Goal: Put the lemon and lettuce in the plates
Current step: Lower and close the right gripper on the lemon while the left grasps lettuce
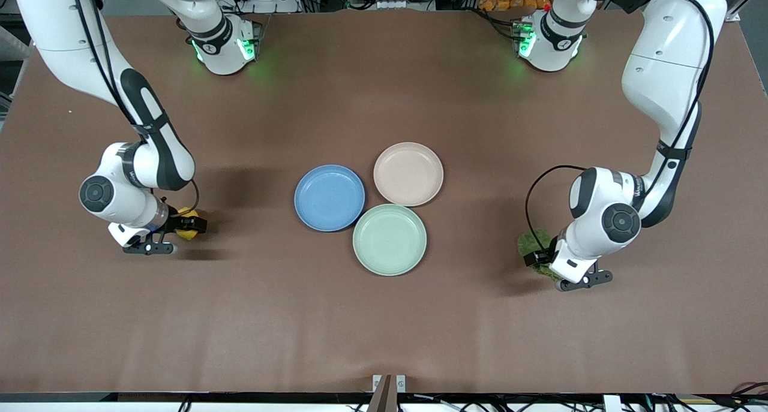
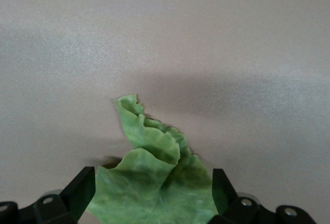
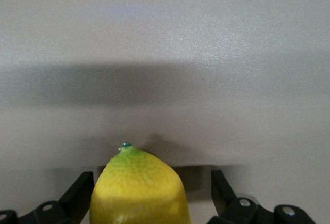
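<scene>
The brown table [image 1: 384,316] is carrying three empty plates clustered at its middle: the blue plate [image 1: 329,197], the beige-pink plate [image 1: 408,173] beside it, slightly farther from the front camera, and the mint-green plate [image 1: 390,239] sitting nearest that camera. Nothing is lying in any of them, so neither placement is done yet; both pickups and both carries are still ahead, judging by how things lie.

The right gripper [image 1: 187,225] is sitting low at the right arm's end of the table, well apart from the plates, with its fingers spread wide on either side of the lemon [image 3: 138,188]. The jaws are not pressing the rind; gaps are showing on both sides, and the lemon is resting on the table.

The left gripper [image 1: 541,257] is sitting low at the left arm's end, its fingers likewise wide open around the lettuce [image 2: 154,182]. The leaf is lying crumpled on the table between them, not gripped.
</scene>
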### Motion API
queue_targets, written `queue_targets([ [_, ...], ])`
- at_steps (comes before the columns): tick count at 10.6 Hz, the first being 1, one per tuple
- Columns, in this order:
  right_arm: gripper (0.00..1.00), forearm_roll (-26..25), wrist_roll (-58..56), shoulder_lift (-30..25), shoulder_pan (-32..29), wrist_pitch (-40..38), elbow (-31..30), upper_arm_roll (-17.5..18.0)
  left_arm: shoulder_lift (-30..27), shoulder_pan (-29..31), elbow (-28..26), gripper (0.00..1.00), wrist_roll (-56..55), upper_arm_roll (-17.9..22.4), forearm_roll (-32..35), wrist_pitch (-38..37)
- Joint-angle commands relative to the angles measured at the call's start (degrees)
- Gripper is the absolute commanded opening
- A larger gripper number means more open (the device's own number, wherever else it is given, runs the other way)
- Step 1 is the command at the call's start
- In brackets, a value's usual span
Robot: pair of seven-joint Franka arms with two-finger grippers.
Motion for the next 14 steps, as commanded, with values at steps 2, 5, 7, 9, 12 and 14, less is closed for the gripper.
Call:
queue_targets([
  [2,0.94,0.94,-0.06,-0.11,0.28,0.89,-0.60,-0.08,1.39,-0.51,0.89,1.00,-1.23,0.28,2.95,0.05],
  [5,0.48,1.03,-0.06,-0.11,0.20,0.80,-0.69,-0.08,1.84,-0.51,0.89,1.00,-1.14,0.20,4.62,0.05],
  [7,0.38,1.03,0.11,-0.11,0.20,0.62,-0.60,-0.08,1.84,-0.51,0.80,0.73,-1.05,0.20,5.59,0.13],
  [9,0.35,0.94,0.20,-0.11,0.20,0.27,-0.51,0.00,1.84,-0.51,0.80,0.00,-1.22,0.20,5.59,0.13],
  [12,0.35,0.94,0.29,-0.46,0.28,-0.69,0.10,0.01,1.31,-0.60,0.63,0.00,-1.14,0.20,5.68,0.05],
  [14,0.35,1.03,0.29,-0.73,0.46,-3.32,1.41,0.01,0.87,-0.51,0.63,0.00,-0.87,-0.33,5.77,0.05],
])
